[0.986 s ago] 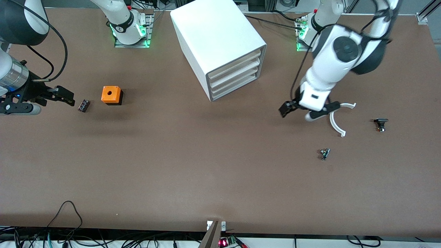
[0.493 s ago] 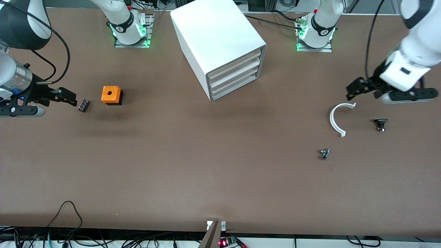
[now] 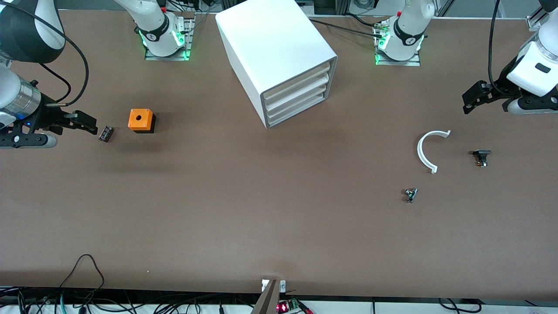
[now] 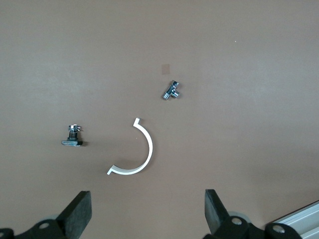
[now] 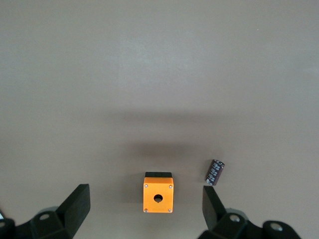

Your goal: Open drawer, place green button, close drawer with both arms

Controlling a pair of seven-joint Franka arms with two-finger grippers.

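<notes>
Lowest drawer (image 3: 301,106) shut flush in the white cabinet (image 3: 270,48), toward the robots' bases at mid counter (image 3: 244,209). Tiny button (image 3: 410,194) lying toward the left arm's end, nearer the front camera than the white curved strip (image 3: 425,152) and the black-capped part (image 3: 481,157); cap colour too small to tell. Left gripper (image 3: 475,98) up over the counter at that end, jaws wide apart, holding nothing; left wrist view showing button (image 4: 172,91), strip (image 4: 137,152) and black-capped part (image 4: 74,138) all well apart, nothing crowding the button. Right gripper (image 3: 85,123) waiting high above the dark cylinder (image 3: 106,133), jaws apart; orange box (image 3: 141,120) beside that, framed between those jaws in the right wrist view (image 5: 157,198).
</notes>
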